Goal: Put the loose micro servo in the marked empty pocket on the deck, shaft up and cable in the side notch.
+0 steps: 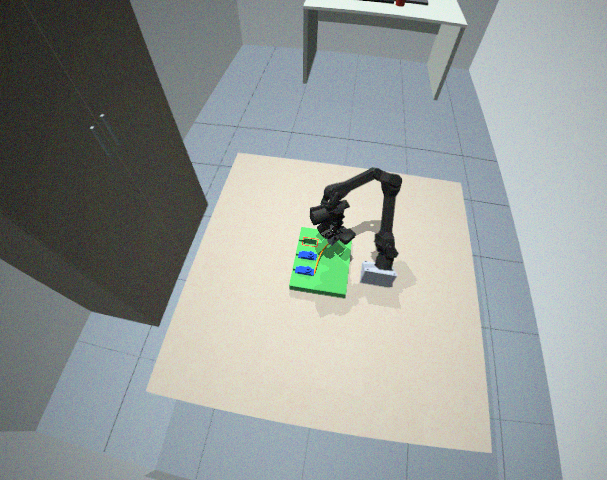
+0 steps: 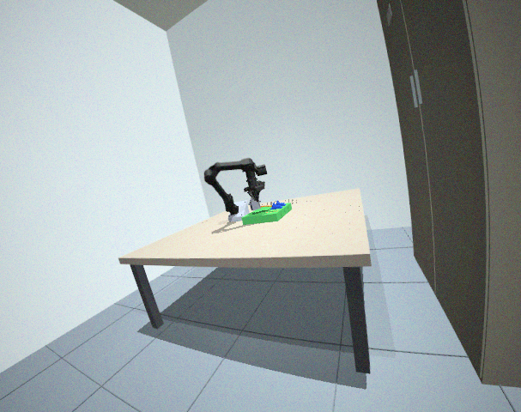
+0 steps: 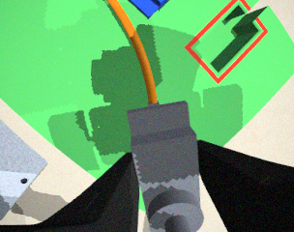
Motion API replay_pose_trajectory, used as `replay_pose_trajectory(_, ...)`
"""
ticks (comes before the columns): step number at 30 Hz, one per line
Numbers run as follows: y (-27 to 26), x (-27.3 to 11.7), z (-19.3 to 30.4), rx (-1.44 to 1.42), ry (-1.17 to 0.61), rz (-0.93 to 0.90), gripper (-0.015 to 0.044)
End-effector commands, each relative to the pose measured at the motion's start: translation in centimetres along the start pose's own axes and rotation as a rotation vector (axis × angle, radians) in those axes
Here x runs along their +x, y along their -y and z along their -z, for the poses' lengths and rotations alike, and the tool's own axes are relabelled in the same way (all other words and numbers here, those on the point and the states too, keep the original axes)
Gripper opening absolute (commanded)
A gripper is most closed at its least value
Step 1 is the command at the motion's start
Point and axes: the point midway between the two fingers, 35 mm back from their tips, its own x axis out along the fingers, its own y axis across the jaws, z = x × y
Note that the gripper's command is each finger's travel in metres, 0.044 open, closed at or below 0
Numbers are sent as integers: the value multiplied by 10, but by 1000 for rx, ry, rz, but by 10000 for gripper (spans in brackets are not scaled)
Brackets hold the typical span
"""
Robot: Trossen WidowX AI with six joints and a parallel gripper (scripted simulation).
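My gripper [image 3: 164, 154] [image 1: 334, 235] [image 2: 253, 191] is shut on the loose grey micro servo [image 3: 165, 155]. The servo's round output shaft shows at its near end in the wrist view. Its orange cable [image 3: 131, 33] [image 1: 320, 257] trails away across the green deck [image 3: 50, 0] [image 1: 324, 281] [image 2: 265, 216]. I hold the servo above the deck, beside the red-marked empty pocket [image 3: 226, 38] [image 1: 309, 241], which lies a little ahead and to the right in the wrist view. The pocket has a dark side notch.
Two blue servos [image 1: 307, 254] [image 1: 304, 269] sit in the deck's other pockets. The arm's grey base [image 1: 378, 273] [image 3: 8, 155] stands on the table right of the deck. A dark cabinet [image 1: 70, 155] stands left of the table.
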Motion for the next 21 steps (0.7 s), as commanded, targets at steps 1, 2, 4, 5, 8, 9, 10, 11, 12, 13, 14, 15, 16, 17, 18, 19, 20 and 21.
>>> replay_pose_trajectory(1, 1, -1, 1, 145, 0, 4, 0)
replay_pose_trajectory(2, 1, -1, 1, 180, 0, 4, 0)
replay_pose_trajectory(4, 1, -1, 1, 249, 0, 4, 0)
replay_pose_trajectory(5, 1, -1, 1, 284, 0, 4, 0)
replay_pose_trajectory(8, 1, -1, 1, 388, 0, 4, 0)
replay_pose_trajectory(9, 1, -1, 1, 423, 0, 4, 0)
replay_pose_trajectory(10, 1, -1, 1, 458, 0, 4, 0)
replay_pose_trajectory(11, 1, -1, 1, 493, 0, 4, 0)
replay_pose_trajectory(12, 1, -1, 1, 527, 0, 4, 0)
replay_pose_trajectory(13, 1, -1, 1, 562, 0, 4, 0)
replay_pose_trajectory(14, 1, -1, 1, 597, 0, 4, 0)
replay_pose_trajectory(15, 1, -1, 1, 631, 0, 4, 0)
replay_pose_trajectory(16, 1, -1, 1, 666, 1, 4, 0)
replay_pose_trajectory(17, 1, -1, 1, 701, 1, 4, 0)
replay_pose_trajectory(18, 1, -1, 1, 736, 1, 4, 0)
replay_pose_trajectory(19, 1, -1, 1, 770, 1, 4, 0)
replay_pose_trajectory(20, 1, -1, 1, 805, 1, 4, 0)
replay_pose_trajectory(21, 1, -1, 1, 840, 1, 4, 0)
